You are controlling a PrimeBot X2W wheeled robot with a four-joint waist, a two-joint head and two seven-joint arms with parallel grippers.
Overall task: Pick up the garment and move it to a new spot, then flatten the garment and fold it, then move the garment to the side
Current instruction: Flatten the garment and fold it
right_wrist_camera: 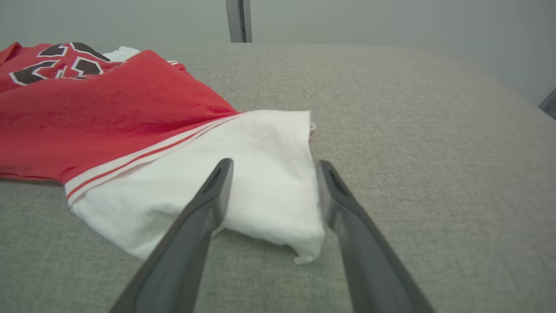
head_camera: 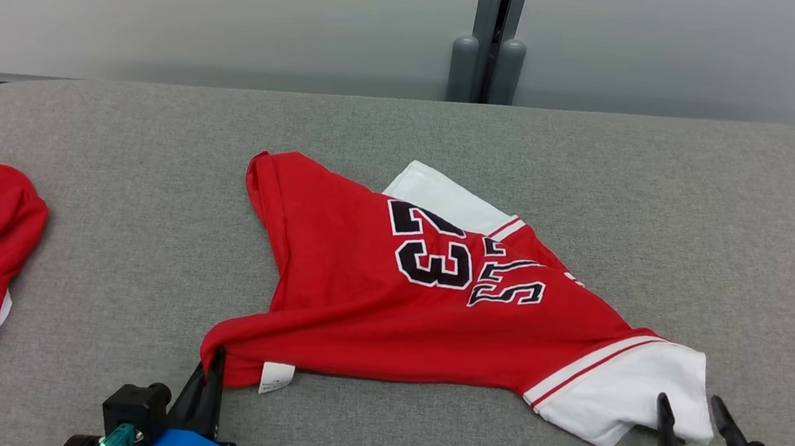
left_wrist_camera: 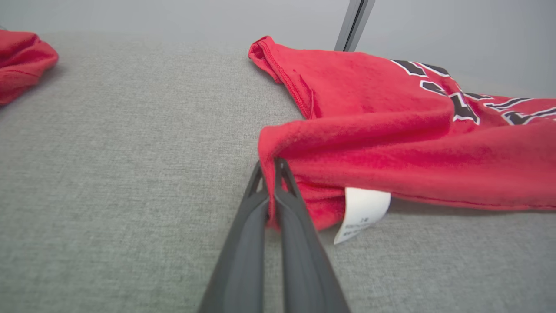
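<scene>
Near-left jersey [head_camera: 358, 308] corner pinched in left end effector [head_camera: 217, 358]; right end effector [head_camera: 689, 400] open, straddling white sleeve [head_camera: 619, 383], likely for two-point lift.

- My left gripper [left_wrist_camera: 272, 165] is pinched tight on a bunched corner of the red garment [left_wrist_camera: 391, 134].
- A white label [left_wrist_camera: 364, 211] hangs from the hem just beside my fingers.
- Another red cloth [left_wrist_camera: 21, 61] lies well apart on the grey surface [left_wrist_camera: 130, 182].
</scene>
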